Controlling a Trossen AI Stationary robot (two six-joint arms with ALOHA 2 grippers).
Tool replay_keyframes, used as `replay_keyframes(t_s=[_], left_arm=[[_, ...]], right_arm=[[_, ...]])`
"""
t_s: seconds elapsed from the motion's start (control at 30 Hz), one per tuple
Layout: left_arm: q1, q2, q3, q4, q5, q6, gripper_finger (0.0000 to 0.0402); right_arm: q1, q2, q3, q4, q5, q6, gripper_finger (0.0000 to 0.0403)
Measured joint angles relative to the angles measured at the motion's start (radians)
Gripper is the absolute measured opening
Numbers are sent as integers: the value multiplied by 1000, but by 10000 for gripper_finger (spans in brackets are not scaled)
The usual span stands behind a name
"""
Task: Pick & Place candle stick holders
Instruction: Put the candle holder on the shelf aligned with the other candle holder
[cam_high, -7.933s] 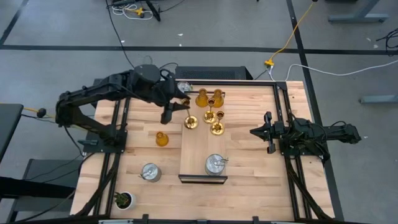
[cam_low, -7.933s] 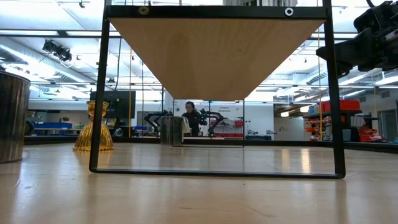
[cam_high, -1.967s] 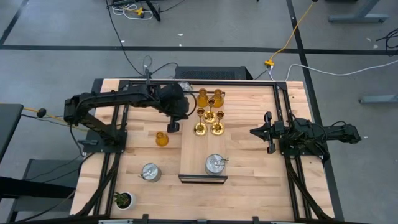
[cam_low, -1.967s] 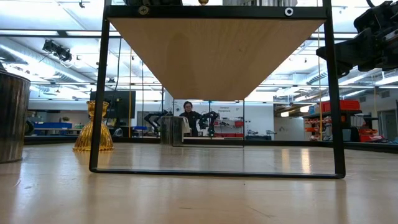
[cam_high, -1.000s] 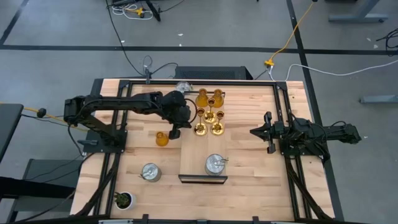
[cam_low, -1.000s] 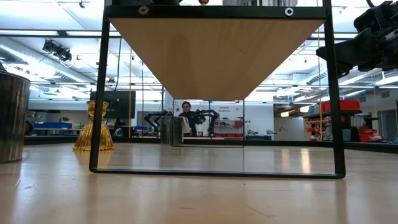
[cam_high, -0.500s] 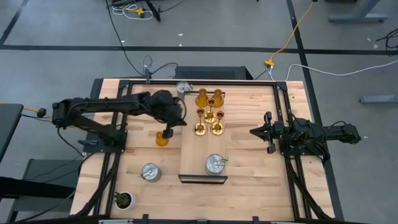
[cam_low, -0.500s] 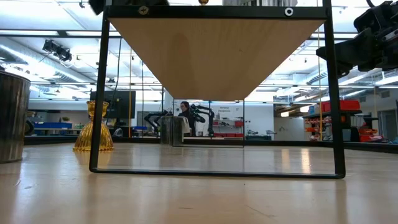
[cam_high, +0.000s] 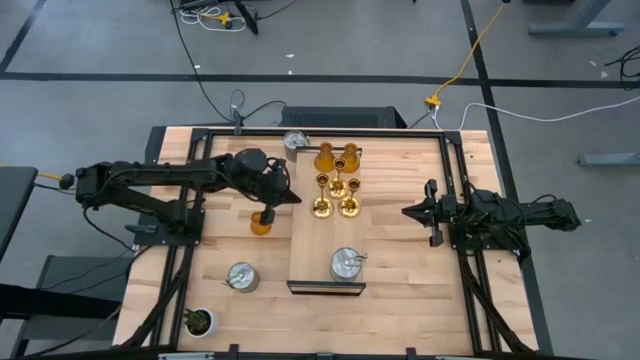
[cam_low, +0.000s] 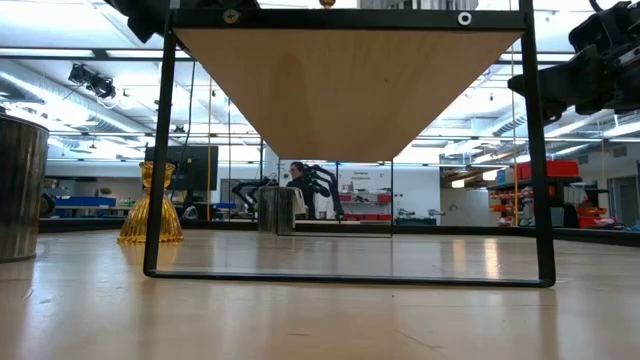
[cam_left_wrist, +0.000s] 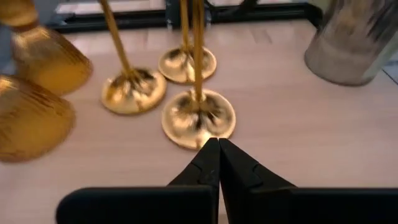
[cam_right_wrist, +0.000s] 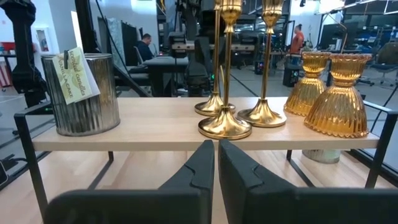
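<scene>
Hovering with its fingers clenched on nothing, the left gripper (cam_high: 268, 205) is hanging over an amber holder (cam_high: 260, 223) left of the raised shelf (cam_high: 310, 250). Gold holders (cam_high: 335, 196) are standing on it. The right gripper (cam_high: 412, 212) is waiting slightly open, empty.

A dark arm part (cam_low: 600, 60) enters at the upper right; its gripper's fingers cannot be made out. Beside it, toward centre, stands a black-framed raised shelf (cam_low: 350, 80) with a wooden underside. Well apart, past the shelf's far leg, an amber bell-shaped holder (cam_low: 150, 210) stands upright on the table (cam_low: 320, 310). A silver canister (cam_low: 22, 185) stands farthest off. A person (cam_low: 298, 188) shows in the room behind.
</scene>
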Motion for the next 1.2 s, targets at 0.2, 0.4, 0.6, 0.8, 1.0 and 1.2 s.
replay_keyframes(t_s=[0.2, 0.4, 0.6, 0.8, 1.0, 1.2], left_arm=[[0, 35, 0, 37, 41, 26, 4], [0, 63, 0, 44, 48, 26, 8], [0, 82, 0, 52, 49, 26, 4], [-3, 111, 0, 56, 51, 26, 10], [-3, 111, 0, 59, 52, 26, 4], [-3, 139, 0, 60, 52, 27, 9]], right_arm=[[0, 0, 0, 0, -4, 0, 27], [0, 0, 0, -1, -3, 0, 27], [0, 0, 0, -1, -3, 0, 27], [0, 0, 0, -2, -3, 0, 27], [0, 0, 0, -2, -3, 0, 27], [0, 0, 0, -2, -3, 0, 27]])
